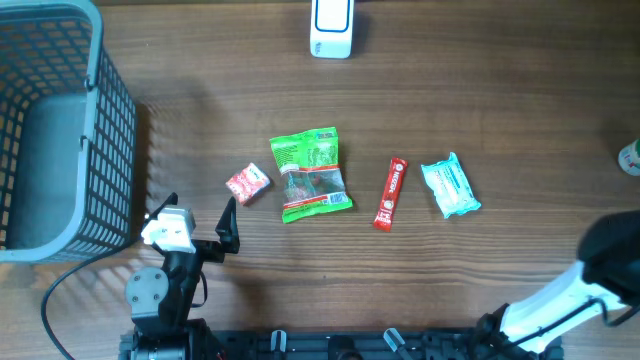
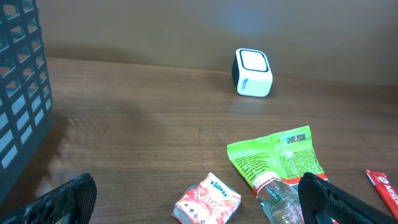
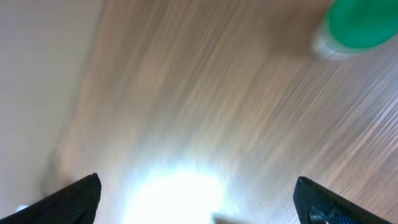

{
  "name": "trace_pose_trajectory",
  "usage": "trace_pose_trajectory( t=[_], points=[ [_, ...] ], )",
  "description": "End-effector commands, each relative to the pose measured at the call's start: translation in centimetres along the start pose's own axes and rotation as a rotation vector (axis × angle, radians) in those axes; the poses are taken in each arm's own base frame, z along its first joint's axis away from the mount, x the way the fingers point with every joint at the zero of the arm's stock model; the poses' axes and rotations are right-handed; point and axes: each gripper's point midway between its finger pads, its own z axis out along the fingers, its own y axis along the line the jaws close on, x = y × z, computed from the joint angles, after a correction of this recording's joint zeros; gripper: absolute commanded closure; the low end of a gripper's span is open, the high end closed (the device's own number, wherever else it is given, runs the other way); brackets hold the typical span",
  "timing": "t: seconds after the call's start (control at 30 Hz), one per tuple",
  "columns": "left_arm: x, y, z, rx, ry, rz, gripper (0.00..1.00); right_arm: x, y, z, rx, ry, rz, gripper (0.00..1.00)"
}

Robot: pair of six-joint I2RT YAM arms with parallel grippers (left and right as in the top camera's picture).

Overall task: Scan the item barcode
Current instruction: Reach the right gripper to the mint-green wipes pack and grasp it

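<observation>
Left gripper (image 1: 195, 215) sits at the near edge of the brown wood-grain surface (image 1: 480, 90), its jaws spread wide and nothing between them. Right gripper (image 3: 198, 182) is likewise wide apart and empty, off at the near right corner. Its own camera gives only a blurred stretch of wood with a bright glare patch and a green-capped container (image 3: 359, 23).

Just beyond the left gripper lies a small red-and-white tissue packet (image 1: 247, 185). To its right, close by but apart from it, is a green snack bag (image 1: 310, 172), lying flat with a clear window in its lower half. Further right a red stick sachet (image 1: 390, 193) lies on its own. A pale blue packet (image 1: 450, 187) lies near it, a little tilted. None of these four items is touched by either gripper.

A grey-blue mesh basket (image 1: 60, 130) stands on the far left. At the right edge, the green-capped container is only partly in frame.

Well apart from the row, at the far edge of the surface, stands a white scanner (image 1: 331, 28) with a dark-rimmed window. Behind it, in the left wrist view, rises a plain beige wall (image 2: 155, 25).
</observation>
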Motion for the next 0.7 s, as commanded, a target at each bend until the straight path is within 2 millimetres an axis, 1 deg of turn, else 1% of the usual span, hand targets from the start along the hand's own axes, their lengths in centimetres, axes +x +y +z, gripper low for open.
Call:
trace_pose_trajectory(
  t=[0.0, 0.07, 0.1, 0.13, 0.17, 0.23, 0.27, 0.33, 0.37, 0.4, 0.47, 0.5, 0.53, 0.57, 0.6, 0.67],
  points=[
    [0.1, 0.0, 0.0, 0.003, -0.001, -0.011, 0.0, 8.0, 3.6, -0.1, 0.129, 0.086, -0.417, 0.01],
    [0.1, 0.0, 0.0, 0.003, -0.001, -0.011, 0.0, 11.5, 4.5, -0.3, 0.215, 0.098, -0.543, 0.0],
    [0.1, 0.0, 0.0, 0.003, -0.001, -0.011, 0.0, 14.8, 5.3, -1.1, 0.294, 0.09, -0.684, 0.0],
    [0.1, 0.0, 0.0, 0.003, -0.001, -0.011, 0.0, 16.4, 6.0, -1.4, 0.305, 0.085, -0.749, 0.01],
    [0.1, 0.0, 0.0, 0.003, -0.001, -0.011, 0.0, 18.8, 7.3, -1.7, 0.275, 0.101, -0.842, 0.0],
    [0.1, 0.0, 0.0, 0.003, -0.001, -0.011, 0.0, 22.9, 9.1, -2.2, 0.21, 0.144, -0.98, 0.0],
    [0.1, 0.0, 0.0, 0.003, -0.001, -0.011, 0.0, 25.7, 9.9, -2.6, 0.179, 0.165, -1.074, 0.0],
    [0.1, 0.0, 0.0, 0.003, -0.001, -0.011, 0.0, 28.9, 10.3, -2.9, 0.179, 0.173, -1.178, 0.0],
    [0.1, 0.0, 0.0, 0.003, -0.001, -0.011, 0.0, 29.9, 9.9, -2.7, 0.198, 0.178, -1.22, 0.01],
    [0.1, 0.0, 0.0, 0.003, -0.001, -0.011, 0.0, 30.9, 9.1, -2.1, 0.237, 0.191, -1.261, 0.01],
    [0.1, 0.0, 0.0, 0.003, -0.001, -0.011, 0.0, 32.0, 7.2, -0.9, 0.31, 0.232, -1.243, 0.0],
    [0.1, 0.0, 0.0, 0.003, -0.001, -0.011, 0.0, 32.1, 6.2, -0.3, 0.356, 0.235, -1.218, 0.01],
    [0.1, 0.0, 0.0, 0.003, -0.001, -0.011, 0.0, 32.0, 4.5, 0.6, 0.428, 0.239, -1.186, 0.0],
    [0.1, 0.0, 0.0, 0.003, -0.001, -0.011, 0.0, 32.2, 3.5, 1.0, 0.459, 0.254, -1.183, 0.01],
    [0.1, 0.0, 0.0, 0.003, -0.001, -0.011, 0.0, 32.2, 2.4, 1.3, 0.495, 0.262, -1.178, 0.0],
    [0.1, 0.0, 0.0, 0.003, -0.001, -0.011, 0.0, 31.9, 1.0, 1.0, 0.528, 0.254, -1.159, 0.0]
  ],
)
